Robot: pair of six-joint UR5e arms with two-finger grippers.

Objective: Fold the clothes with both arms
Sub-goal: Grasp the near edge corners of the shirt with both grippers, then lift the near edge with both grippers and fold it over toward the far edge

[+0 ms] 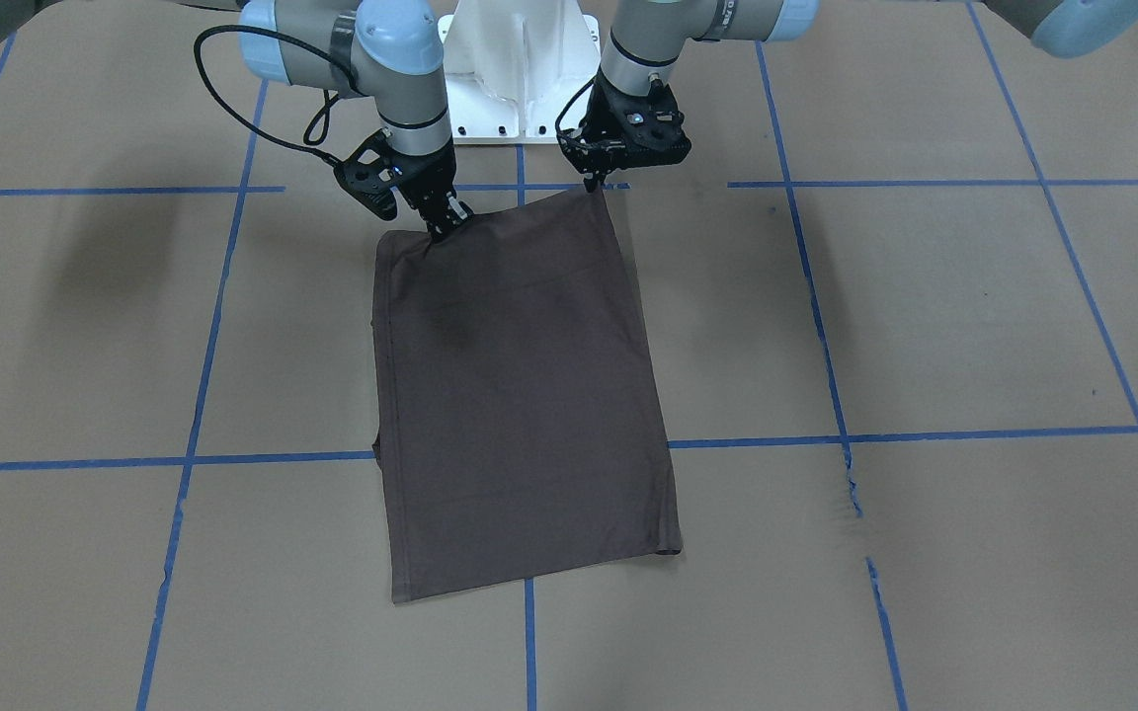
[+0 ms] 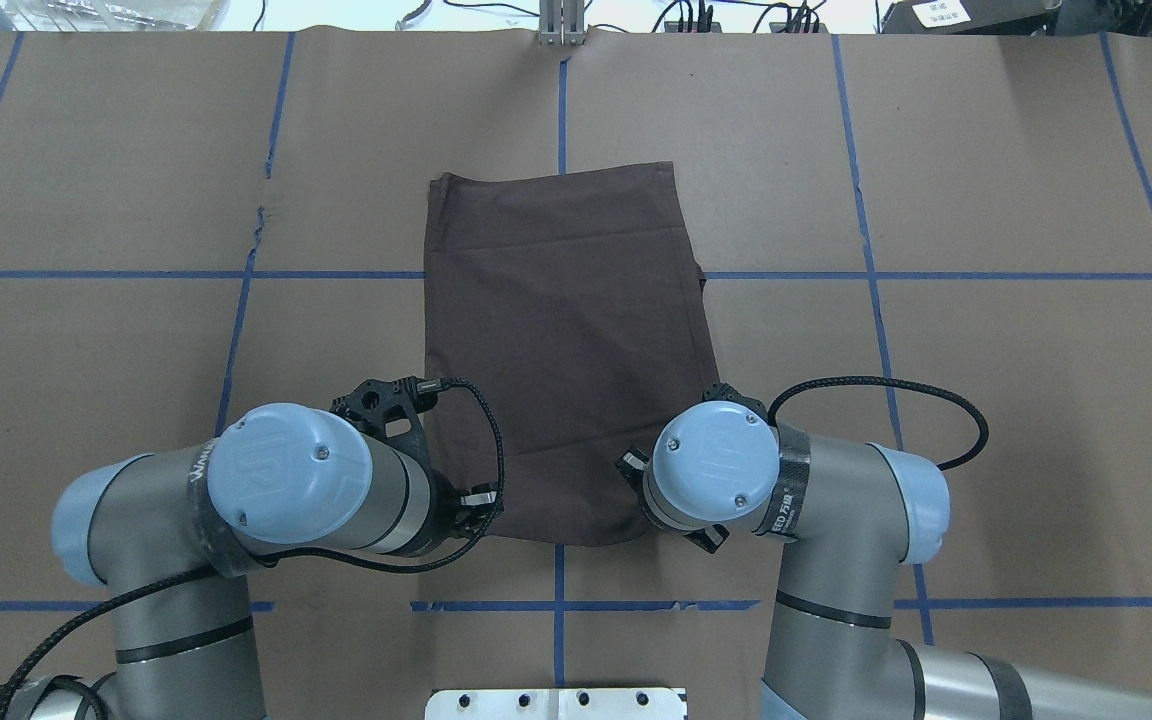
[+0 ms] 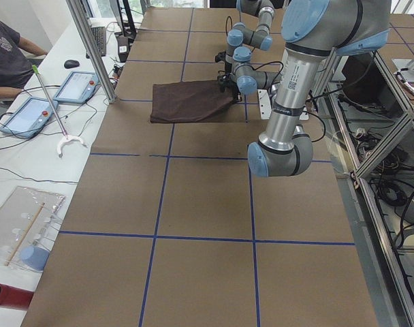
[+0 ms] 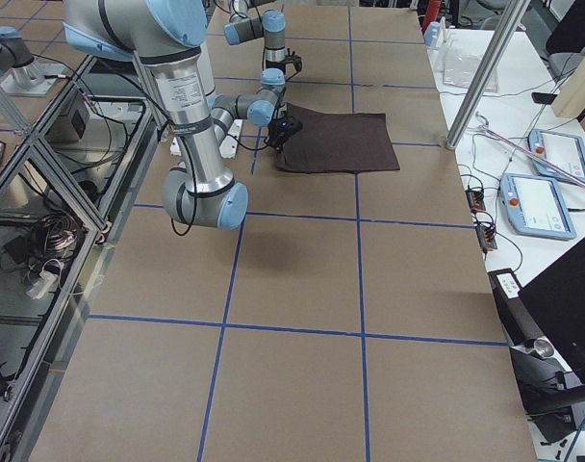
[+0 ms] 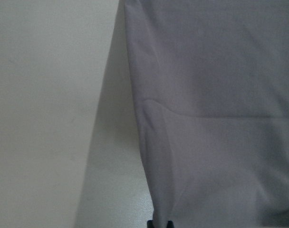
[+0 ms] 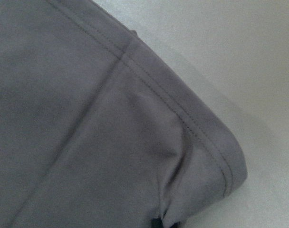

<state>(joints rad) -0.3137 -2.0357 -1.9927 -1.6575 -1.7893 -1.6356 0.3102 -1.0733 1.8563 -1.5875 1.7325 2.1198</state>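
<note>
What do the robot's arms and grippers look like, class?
The left arm and right arm are grey-silver tubes with light-blue joint caps embossed UR. A black braided cable loops to each black two-finger gripper, the left gripper and right gripper.

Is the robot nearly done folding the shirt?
Partly. The sides already look folded in: the shirt lies as a narrow rectangle. Right now the left pincer and right pincer each pinch the edge nearest the robot. Left to do, probably: carrying that edge over to the far end.
</note>
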